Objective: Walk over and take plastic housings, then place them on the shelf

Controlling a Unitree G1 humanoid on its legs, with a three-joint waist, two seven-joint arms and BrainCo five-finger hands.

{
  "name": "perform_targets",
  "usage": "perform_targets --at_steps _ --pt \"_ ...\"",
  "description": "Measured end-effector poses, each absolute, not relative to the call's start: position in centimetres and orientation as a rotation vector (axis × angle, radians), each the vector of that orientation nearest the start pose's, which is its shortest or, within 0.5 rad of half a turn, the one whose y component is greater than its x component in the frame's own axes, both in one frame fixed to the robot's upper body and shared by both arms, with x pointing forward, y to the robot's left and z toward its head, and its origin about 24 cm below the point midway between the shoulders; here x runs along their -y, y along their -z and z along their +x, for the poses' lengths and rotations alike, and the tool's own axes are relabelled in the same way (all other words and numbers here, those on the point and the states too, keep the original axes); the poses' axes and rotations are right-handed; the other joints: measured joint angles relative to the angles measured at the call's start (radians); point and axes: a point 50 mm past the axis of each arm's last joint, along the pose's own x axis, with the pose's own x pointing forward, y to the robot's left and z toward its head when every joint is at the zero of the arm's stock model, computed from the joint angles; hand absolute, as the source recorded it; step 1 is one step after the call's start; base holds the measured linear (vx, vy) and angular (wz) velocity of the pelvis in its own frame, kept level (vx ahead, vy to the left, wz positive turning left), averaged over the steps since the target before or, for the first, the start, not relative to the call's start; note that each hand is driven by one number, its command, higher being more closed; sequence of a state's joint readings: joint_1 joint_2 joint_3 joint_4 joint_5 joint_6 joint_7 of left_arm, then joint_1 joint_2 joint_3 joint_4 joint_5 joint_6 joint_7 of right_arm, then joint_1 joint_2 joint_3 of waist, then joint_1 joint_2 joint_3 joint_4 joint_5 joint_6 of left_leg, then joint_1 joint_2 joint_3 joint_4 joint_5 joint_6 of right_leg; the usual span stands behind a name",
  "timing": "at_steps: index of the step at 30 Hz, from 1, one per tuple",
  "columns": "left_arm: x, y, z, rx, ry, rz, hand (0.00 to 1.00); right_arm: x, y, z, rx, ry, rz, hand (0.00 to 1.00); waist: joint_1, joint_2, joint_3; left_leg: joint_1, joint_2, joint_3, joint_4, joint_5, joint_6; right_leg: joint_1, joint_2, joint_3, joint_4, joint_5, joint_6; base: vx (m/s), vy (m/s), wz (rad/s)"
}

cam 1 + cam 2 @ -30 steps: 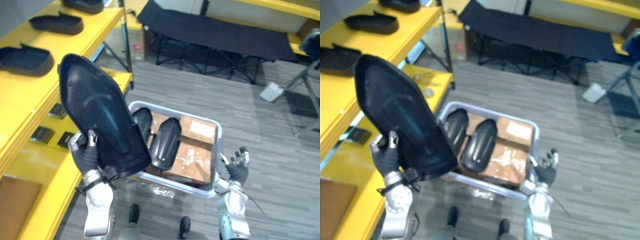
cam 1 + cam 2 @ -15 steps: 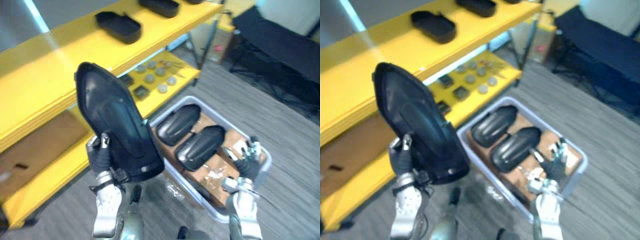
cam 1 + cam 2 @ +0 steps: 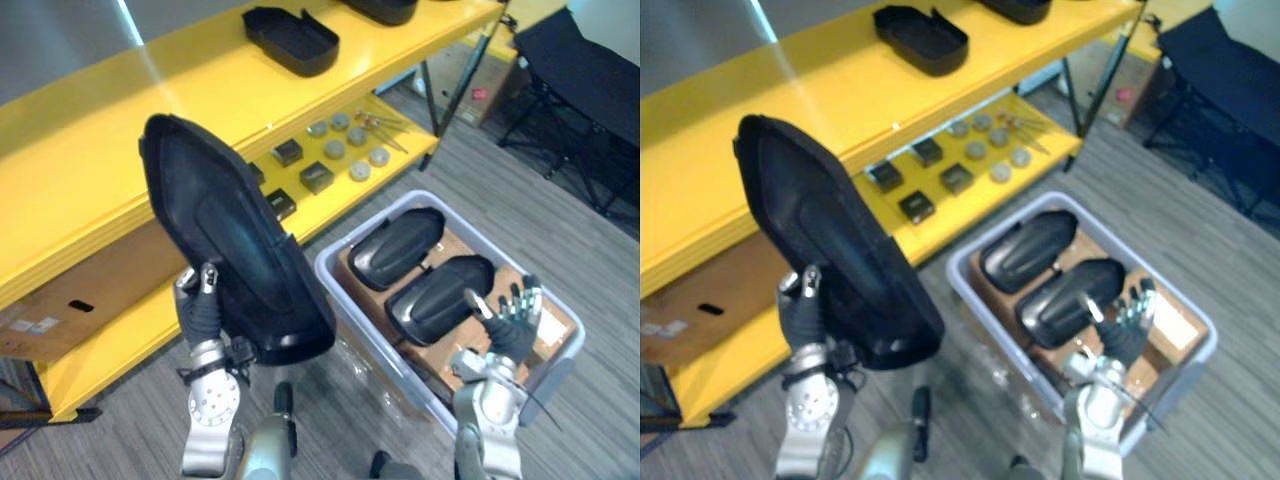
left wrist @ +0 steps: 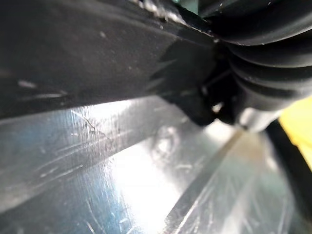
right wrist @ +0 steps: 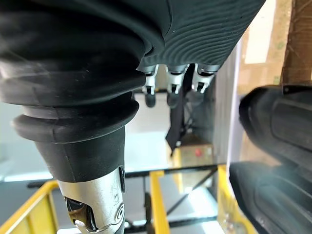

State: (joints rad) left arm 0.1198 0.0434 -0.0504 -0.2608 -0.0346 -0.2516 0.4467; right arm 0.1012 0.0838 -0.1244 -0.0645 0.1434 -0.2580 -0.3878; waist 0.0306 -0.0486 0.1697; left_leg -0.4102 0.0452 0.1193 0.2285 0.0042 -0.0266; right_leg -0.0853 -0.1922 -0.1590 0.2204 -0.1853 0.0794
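Observation:
My left hand (image 3: 200, 312) is shut on the lower end of a large black plastic housing (image 3: 230, 250), held upright in front of the yellow shelf (image 3: 130, 130). The same housing (image 4: 87, 53) presses close against the left wrist camera. Two more black housings (image 3: 400, 243) (image 3: 440, 297) lie on cardboard in a grey tote (image 3: 350, 320) on the floor to the right. My right hand (image 3: 512, 320) hangs open and empty over the tote's near corner, its fingers (image 5: 170, 83) straight. Another black housing (image 3: 292, 40) rests on the shelf's top level.
The lower shelf level (image 3: 330, 160) carries small black boxes and round metal parts. A cardboard box (image 3: 70, 290) sits under the top level at the left. A black folding cot (image 3: 585, 70) stands at the far right on the grey floor.
The camera has swung toward the shelf, which now sits closer and more square. My left hand keeps the housing upright; the right hand stays open by the tote.

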Motion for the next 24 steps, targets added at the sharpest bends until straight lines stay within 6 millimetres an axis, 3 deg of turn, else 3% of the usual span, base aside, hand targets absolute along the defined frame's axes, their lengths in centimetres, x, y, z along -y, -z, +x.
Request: perform_targets --at_steps 3,4,6,8,14,18,20,21,22,24 --pt "-17.1 -10.5 22.5 0.428 -0.396 -0.080 1.00 19.4 -4.4 22.1 0.167 0.555 0.209 0.00 -0.017 0.003 0.002 0.050 -0.005 -0.025 -0.085 0.040 0.012 -0.023 0.023 0.110 0.051 0.023 -0.003 0.07 0.064 0.20" --pt "-17.0 -10.6 22.7 0.436 -0.393 -0.076 1.00 19.4 -4.2 22.1 0.156 0.553 0.199 0.00 -0.035 0.006 0.004 0.071 -0.002 -0.059 -0.127 0.067 0.008 -0.016 0.062 0.183 0.043 0.004 -0.028 0.07 -0.010 0.56" --pt "-16.8 -10.8 23.1 0.441 -0.384 -0.079 1.00 19.5 -4.1 21.9 0.154 0.557 0.177 0.00 -0.050 -0.001 0.004 0.076 -0.011 -0.111 -0.150 0.093 -0.008 -0.012 0.101 0.223 0.032 -0.010 -0.049 0.03 -0.126 0.82" --pt "-16.8 -10.3 23.1 0.419 -0.387 -0.076 1.00 19.6 -4.0 21.8 0.152 0.562 0.172 0.00 -0.045 0.001 0.005 0.078 -0.013 -0.151 -0.153 0.110 -0.024 0.015 0.116 0.212 0.027 -0.022 -0.034 0.03 -0.149 0.62" --pt "-16.7 -8.7 22.1 0.348 -0.394 -0.081 1.00 20.5 -4.6 22.0 0.180 0.556 0.096 0.00 -0.041 0.021 0.005 0.137 0.023 -0.252 -0.243 0.172 -0.078 0.098 0.179 0.182 -0.021 -0.038 -0.055 -0.02 -0.162 0.34" --pt "-16.5 -8.3 21.7 0.325 -0.391 -0.093 1.00 20.4 -5.5 22.1 0.218 0.551 0.099 0.00 -0.023 0.033 0.010 0.142 0.027 -0.281 -0.245 0.188 -0.095 0.100 0.192 0.172 0.022 -0.092 -0.059 -0.06 -0.074 0.22" --pt "-15.7 -8.5 21.4 0.332 -0.366 -0.114 1.00 21.0 -6.4 21.9 0.256 0.554 0.078 0.00 -0.036 0.061 0.008 0.101 0.027 -0.294 -0.252 0.173 -0.050 0.062 0.202 0.095 0.097 -0.130 -0.071 -0.09 -0.079 0.96" --pt "-15.4 -8.6 21.6 0.336 -0.355 -0.121 1.00 21.5 -6.4 21.8 0.259 0.568 0.067 0.00 -0.049 0.064 0.005 0.077 0.031 -0.227 -0.251 0.117 0.032 0.057 0.190 0.041 0.093 -0.127 -0.074 -0.13 -0.066 1.46" --pt "-15.1 -9.0 21.9 0.351 -0.336 -0.126 1.00 22.6 -6.5 21.6 0.267 0.614 0.055 0.00 -0.053 0.051 0.008 0.027 0.038 -0.094 -0.193 0.038 0.093 0.051 0.153 -0.008 0.063 -0.118 -0.076 -0.13 -0.042 1.47" --pt "-15.3 -9.1 22.0 0.356 -0.341 -0.122 1.00 23.3 -6.8 21.7 0.276 0.652 0.050 0.00 -0.045 0.055 0.008 -0.010 0.056 -0.012 -0.001 0.035 0.085 0.057 0.121 -0.062 0.060 -0.103 -0.082 -0.08 -0.019 0.96"
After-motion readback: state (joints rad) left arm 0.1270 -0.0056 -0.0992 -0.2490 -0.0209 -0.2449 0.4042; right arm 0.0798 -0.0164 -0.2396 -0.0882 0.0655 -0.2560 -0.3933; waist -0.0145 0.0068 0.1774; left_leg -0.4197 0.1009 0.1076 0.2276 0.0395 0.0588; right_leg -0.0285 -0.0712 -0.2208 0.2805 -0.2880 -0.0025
